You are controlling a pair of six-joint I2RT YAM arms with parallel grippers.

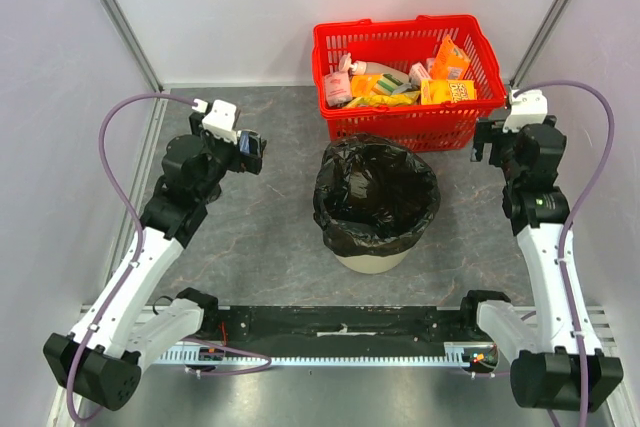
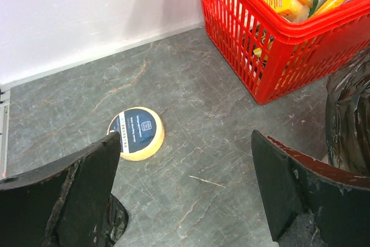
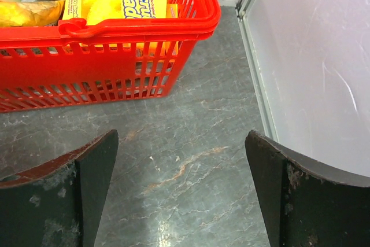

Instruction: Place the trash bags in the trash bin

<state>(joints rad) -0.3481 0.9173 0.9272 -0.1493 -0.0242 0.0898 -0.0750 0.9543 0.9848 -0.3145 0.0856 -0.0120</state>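
The trash bin (image 1: 372, 261) is a round beige bucket at the table's middle, lined with a black trash bag (image 1: 376, 195) folded over its rim. The bag's edge also shows in the left wrist view (image 2: 350, 121). A round yellow roll with a dark blue label (image 2: 136, 133) lies flat on the table just beyond my left gripper's left finger. It is mostly hidden in the top view. My left gripper (image 1: 251, 153) (image 2: 185, 163) is open and empty, left of the bin. My right gripper (image 1: 484, 142) (image 3: 182, 163) is open and empty, right of the bin, above bare table.
A red plastic shopping basket (image 1: 408, 112) (image 2: 272, 50) (image 3: 110, 56) full of cleaning products stands behind the bin at the back. White walls enclose the table; the right wall (image 3: 312, 56) is close to my right gripper.
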